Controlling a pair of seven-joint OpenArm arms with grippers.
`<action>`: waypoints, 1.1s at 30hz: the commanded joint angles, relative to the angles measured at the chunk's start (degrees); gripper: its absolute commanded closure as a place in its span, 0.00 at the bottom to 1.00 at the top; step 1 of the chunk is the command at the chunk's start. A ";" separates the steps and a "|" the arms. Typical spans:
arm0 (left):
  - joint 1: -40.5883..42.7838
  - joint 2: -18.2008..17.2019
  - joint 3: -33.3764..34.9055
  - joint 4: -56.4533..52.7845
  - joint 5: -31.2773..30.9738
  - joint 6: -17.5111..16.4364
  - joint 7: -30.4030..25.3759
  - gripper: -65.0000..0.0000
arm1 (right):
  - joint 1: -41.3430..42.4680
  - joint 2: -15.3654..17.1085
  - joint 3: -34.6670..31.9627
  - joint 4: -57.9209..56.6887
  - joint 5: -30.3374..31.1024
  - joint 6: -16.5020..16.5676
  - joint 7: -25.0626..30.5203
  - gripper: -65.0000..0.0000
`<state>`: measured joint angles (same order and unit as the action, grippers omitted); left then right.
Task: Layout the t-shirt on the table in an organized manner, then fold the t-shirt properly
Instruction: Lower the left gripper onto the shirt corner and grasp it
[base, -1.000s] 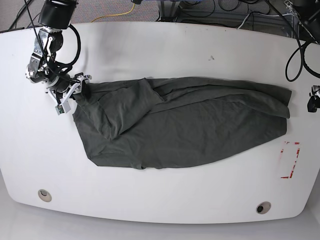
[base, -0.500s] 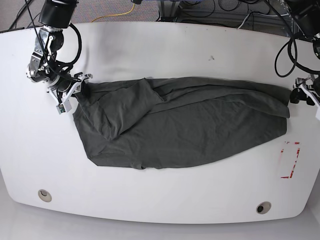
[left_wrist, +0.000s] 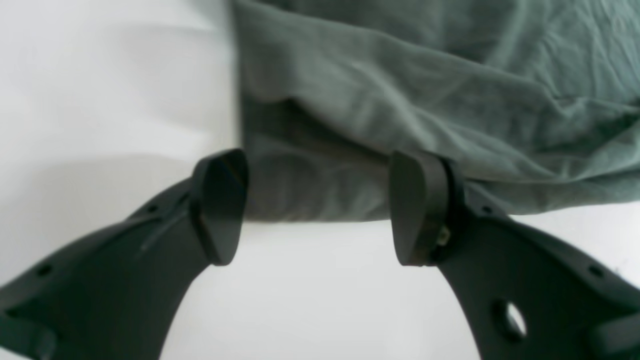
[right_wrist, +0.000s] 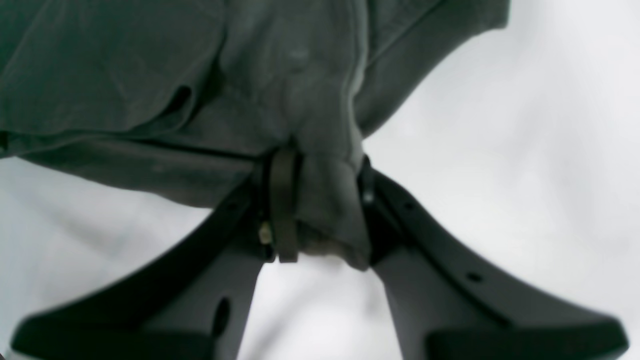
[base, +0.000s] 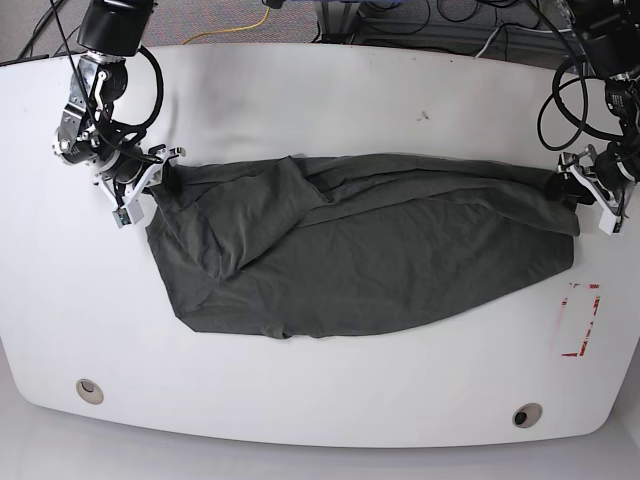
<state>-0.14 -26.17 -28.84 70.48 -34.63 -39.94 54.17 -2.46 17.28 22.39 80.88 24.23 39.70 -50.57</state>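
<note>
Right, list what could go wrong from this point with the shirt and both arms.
1. The right gripper pinches only a small bunched tuft of the dark charcoal cloth t-shirt; a pull could slip it free.
2. The left gripper has its jaws open above the shirt's corner; closing may catch only the edge.
3. The shirt lies twisted and folded over itself on the glossy white table; stretching it could set the creases.

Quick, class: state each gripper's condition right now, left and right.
Left gripper: open, jaws above the t-shirt edge, not clamped.
Right gripper: shut on the t-shirt, a bunch of cloth pinched between its jaws.
</note>
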 joint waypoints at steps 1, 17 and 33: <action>-0.69 -1.65 -0.83 0.78 0.57 -0.06 -1.29 0.36 | 0.04 0.61 0.07 0.39 -0.89 0.30 -1.70 0.79; -0.78 -2.62 -2.15 2.97 6.28 -0.06 -1.38 0.36 | -0.05 0.61 0.16 0.48 -0.71 0.30 -1.70 0.79; -1.57 -2.62 -1.71 -1.51 6.37 -0.06 -3.05 0.36 | -0.05 0.79 0.16 0.48 -0.71 0.30 -1.70 0.79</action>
<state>-0.97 -27.22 -30.26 68.07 -27.44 -39.92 52.16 -2.61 17.30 22.46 80.93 24.38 39.70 -50.59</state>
